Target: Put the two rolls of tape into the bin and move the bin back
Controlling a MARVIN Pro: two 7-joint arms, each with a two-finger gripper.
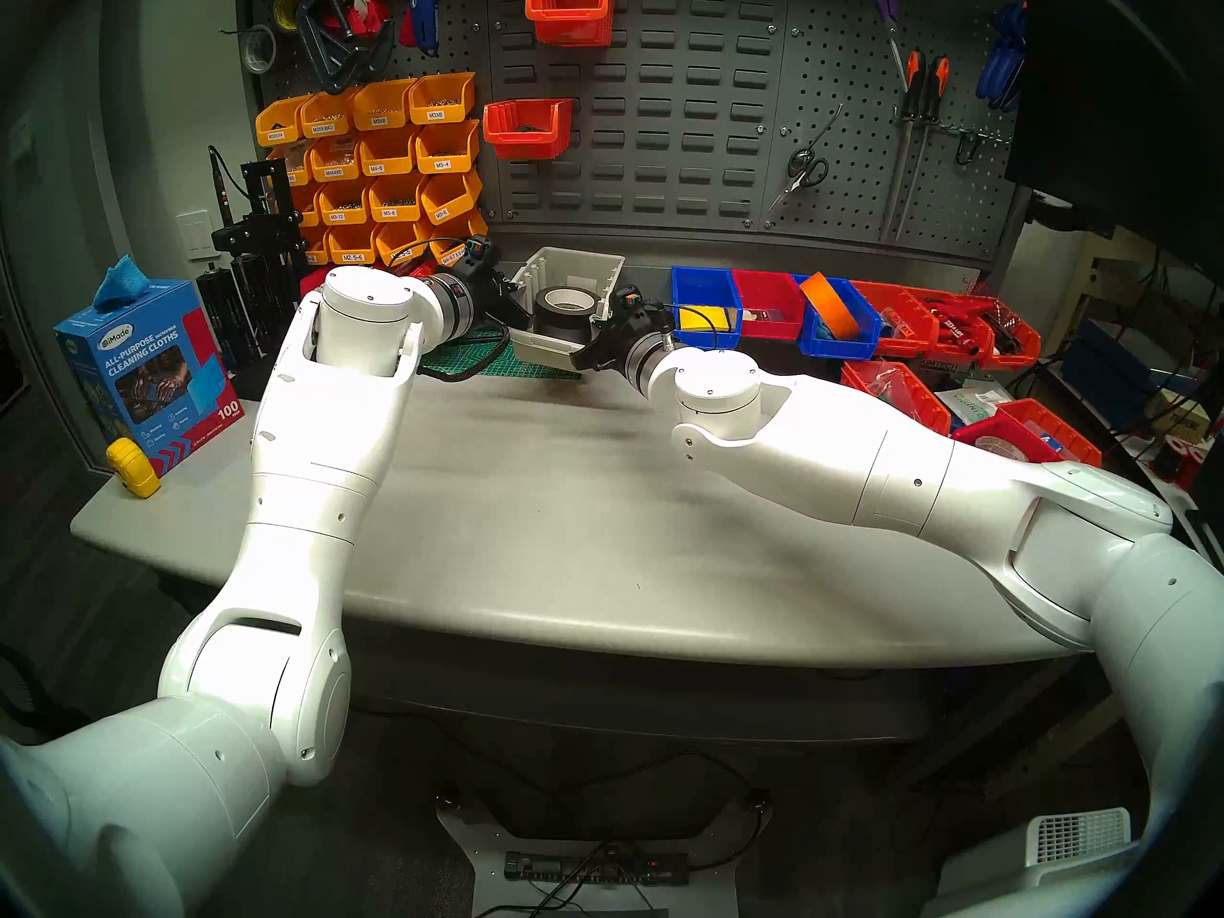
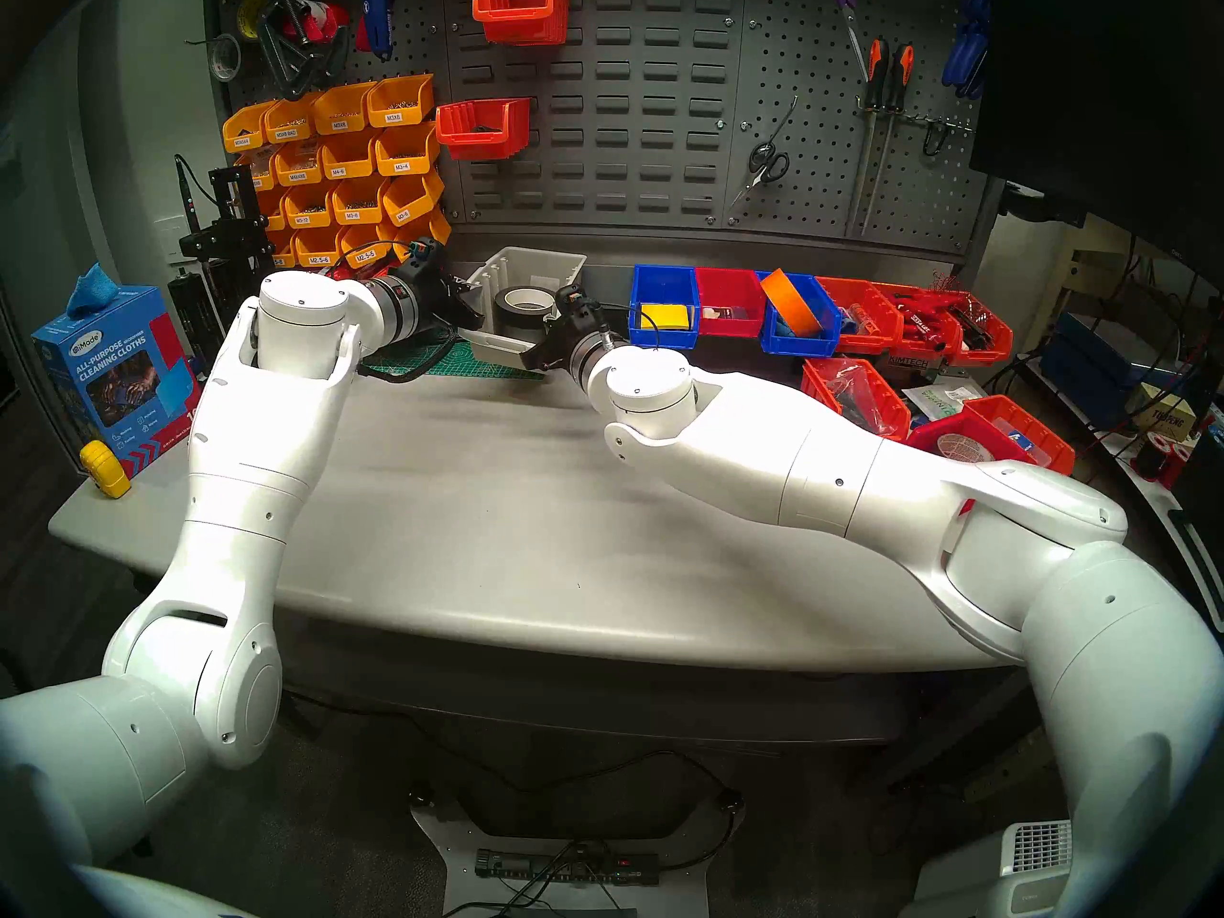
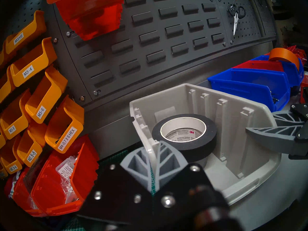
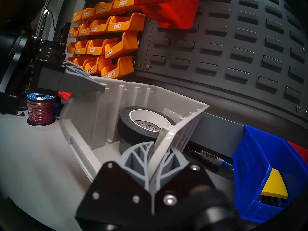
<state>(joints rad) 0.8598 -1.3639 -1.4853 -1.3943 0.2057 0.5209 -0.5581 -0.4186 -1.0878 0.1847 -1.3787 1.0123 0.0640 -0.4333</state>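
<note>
The beige-grey bin (image 1: 576, 267) stands at the back of the table, close to the pegboard wall. Inside it lies the black roll of tape (image 1: 563, 310) with a white core (image 3: 183, 132). It rests on a grey roll (image 4: 124, 147), of which only a strip shows. My left gripper (image 3: 154, 147) is shut on the bin's left wall (image 3: 146, 134). My right gripper (image 4: 158, 147) is shut on the bin's right wall (image 4: 175, 135). In the head view the left gripper (image 1: 513, 294) and right gripper (image 1: 599, 330) flank the bin.
A row of blue (image 1: 702, 307) and red bins runs right of the bin, one holding an orange roll (image 1: 828, 307). Yellow bins (image 1: 371, 161) hang on the wall at left. A red wire spool (image 4: 40, 109), a green mat (image 1: 477, 360) and a glue bottle (image 4: 215, 159) lie near.
</note>
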